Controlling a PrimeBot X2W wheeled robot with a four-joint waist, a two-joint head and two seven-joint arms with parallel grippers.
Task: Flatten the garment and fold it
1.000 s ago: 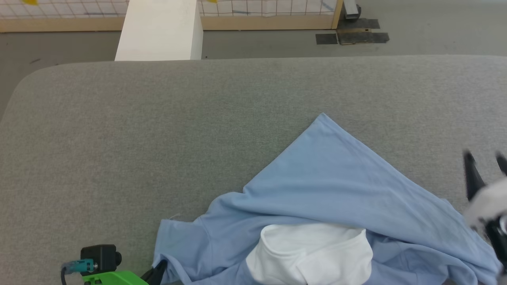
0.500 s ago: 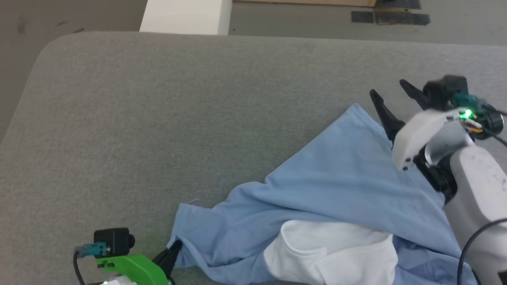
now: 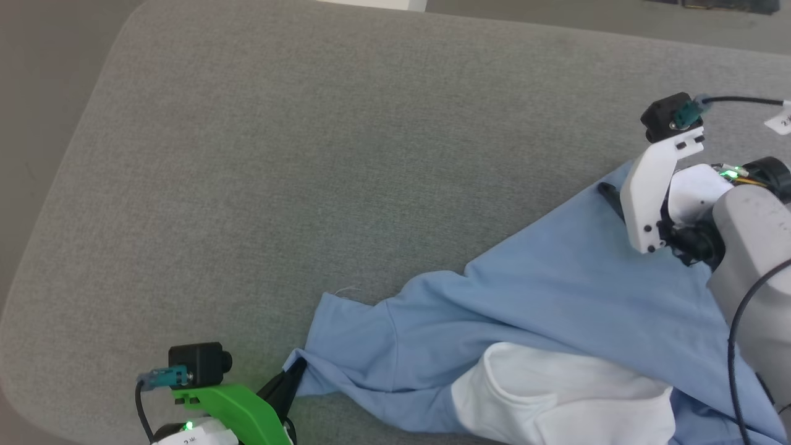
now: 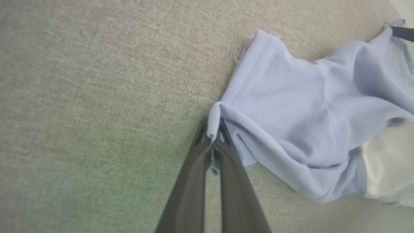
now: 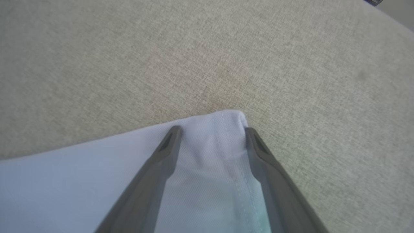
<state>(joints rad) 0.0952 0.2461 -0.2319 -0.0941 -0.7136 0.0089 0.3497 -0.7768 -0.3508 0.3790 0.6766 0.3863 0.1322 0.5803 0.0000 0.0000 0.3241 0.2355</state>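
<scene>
The garment (image 3: 556,296), a light blue shirt with a white part (image 3: 556,395) near the bottom, lies crumpled at the lower right of the grey surface. My left gripper (image 3: 296,369) on its green mount sits at the lower left, shut on a fold of the sleeve hem. In the left wrist view that gripper (image 4: 212,129) pinches the hem of the garment (image 4: 307,106). My right gripper (image 3: 615,185) is at the garment's far corner. Seen from the right wrist, the gripper (image 5: 213,130) is open, its fingers straddling that corner of the garment (image 5: 64,187).
The grey padded surface (image 3: 309,154) stretches wide to the left and far side, with a rounded corner at the upper left and floor (image 3: 37,74) beyond. A black cable (image 3: 738,321) hangs by my right forearm.
The head camera has tilted down and to the left. My right gripper came in from the right edge and lowered, open, onto the garment's far corner. The left gripper stays shut on the hem.
</scene>
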